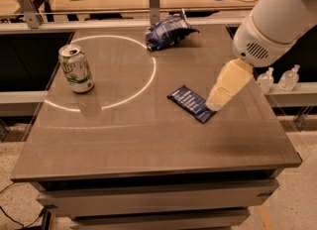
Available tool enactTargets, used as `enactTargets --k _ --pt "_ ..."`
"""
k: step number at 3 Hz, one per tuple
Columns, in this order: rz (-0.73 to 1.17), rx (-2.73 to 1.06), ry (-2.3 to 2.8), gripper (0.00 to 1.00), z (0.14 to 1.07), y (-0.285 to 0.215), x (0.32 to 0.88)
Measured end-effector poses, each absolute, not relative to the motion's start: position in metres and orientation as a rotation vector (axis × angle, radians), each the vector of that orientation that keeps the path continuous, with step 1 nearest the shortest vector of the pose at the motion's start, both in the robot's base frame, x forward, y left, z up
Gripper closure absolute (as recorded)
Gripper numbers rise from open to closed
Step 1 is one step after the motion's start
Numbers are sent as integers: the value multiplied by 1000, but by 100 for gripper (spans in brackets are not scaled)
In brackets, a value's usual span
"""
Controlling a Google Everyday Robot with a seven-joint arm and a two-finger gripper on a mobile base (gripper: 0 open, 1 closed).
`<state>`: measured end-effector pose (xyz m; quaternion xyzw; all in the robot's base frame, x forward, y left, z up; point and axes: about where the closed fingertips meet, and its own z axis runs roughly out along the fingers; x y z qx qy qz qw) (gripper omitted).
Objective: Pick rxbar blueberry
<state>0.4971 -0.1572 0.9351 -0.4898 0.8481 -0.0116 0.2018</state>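
gripper (214,106) low at the right end of the rxbar blueberry (190,102), can't tell if pinching, wide counter (148,144) room toward front edge

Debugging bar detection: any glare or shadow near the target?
Camera view: a bright ring-shaped glare arcs over the grey-brown tabletop by the green-white soda can, clear of the flat navy bar wrapper; the cream claw hangs at the wrapper's right end, overlapping its edge.

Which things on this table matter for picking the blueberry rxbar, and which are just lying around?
For the job: rxbar blueberry, right of centre; gripper, by its right end.
Lying about: green can, left; chip bag, far side.
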Motion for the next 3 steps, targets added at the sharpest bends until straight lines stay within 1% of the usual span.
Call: enactTargets --k 2,3 --pt "185 -1149 2271 0 895 -126 524" --pt "229 -1128 2236 0 882 -113 532"
